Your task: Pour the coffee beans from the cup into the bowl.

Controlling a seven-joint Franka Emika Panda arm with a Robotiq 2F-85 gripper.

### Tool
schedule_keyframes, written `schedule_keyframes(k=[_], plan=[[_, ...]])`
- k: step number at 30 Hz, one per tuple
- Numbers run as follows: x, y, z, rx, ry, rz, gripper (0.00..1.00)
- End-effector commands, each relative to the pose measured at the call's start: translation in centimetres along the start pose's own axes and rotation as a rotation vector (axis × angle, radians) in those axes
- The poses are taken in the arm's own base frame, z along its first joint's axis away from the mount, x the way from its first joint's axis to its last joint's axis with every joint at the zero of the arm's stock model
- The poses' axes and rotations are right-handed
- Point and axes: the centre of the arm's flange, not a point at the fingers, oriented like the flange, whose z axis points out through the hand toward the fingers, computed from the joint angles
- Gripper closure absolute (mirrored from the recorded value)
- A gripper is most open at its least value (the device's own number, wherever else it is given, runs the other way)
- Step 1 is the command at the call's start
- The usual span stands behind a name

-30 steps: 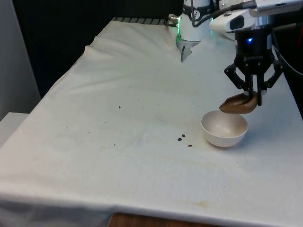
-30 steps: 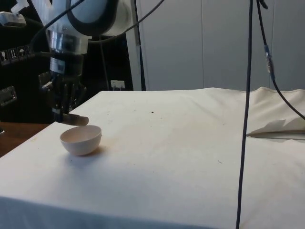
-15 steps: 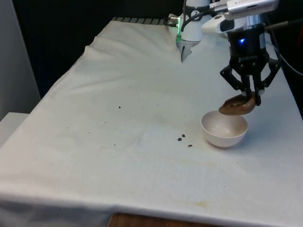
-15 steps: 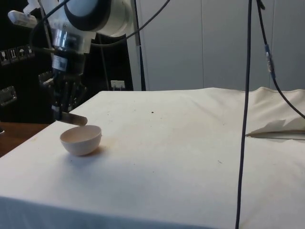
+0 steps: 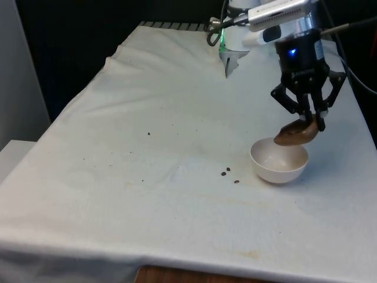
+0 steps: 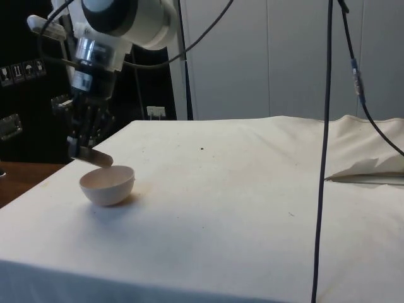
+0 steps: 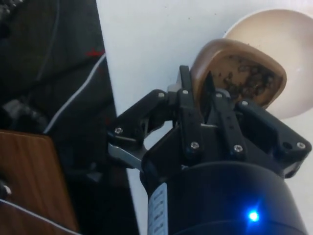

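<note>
Two black fingers of the gripper (image 5: 310,122) are closed on the rim of the cup (image 5: 296,134), pinching its wall between them; in the wrist view the fingers (image 7: 188,128) straddle the cup's (image 7: 238,73) edge, one inside and one outside. The gripper (image 6: 81,149) hangs from the white arm (image 6: 120,22) and holds the cup (image 6: 95,158) only partly tilted over the bowl (image 5: 278,160), which sits directly beneath and just apart from it. In the side view the cup's lower lip lies just over the bowl's (image 6: 107,185) far rim. The bowl (image 7: 288,58) rests on the bench (image 5: 153,177), which is draped in a white cloth; it stands toward the front view's right, near that edge. A few coffee beans (image 5: 226,172) lie on the cloth just beside the bowl toward the front view's left, and smaller dark specks (image 5: 148,134) are scattered farther off. A black cable (image 6: 323,151) hangs down in front of the bench in the side view, with pale panels behind. The cup is brown and shallow, with dark coffee beans lying in it. The bowl is off-white, round and smooth; its inside looks pale and bare where visible.
</note>
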Motion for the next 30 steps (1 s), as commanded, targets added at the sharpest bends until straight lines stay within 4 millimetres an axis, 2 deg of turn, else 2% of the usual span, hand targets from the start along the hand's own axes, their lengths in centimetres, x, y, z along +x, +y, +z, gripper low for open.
schedule_keyframes(k=[1, 16, 30], plan=[[0.1, -0.1, 0.0, 0.025, 0.009, 0.003, 0.97], [0.5, 2.1, 0.4, 0.110, 0.003, 0.024, 0.97], [0.9, 4.4, -0.2, 0.190, 0.008, 0.043, 0.97]])
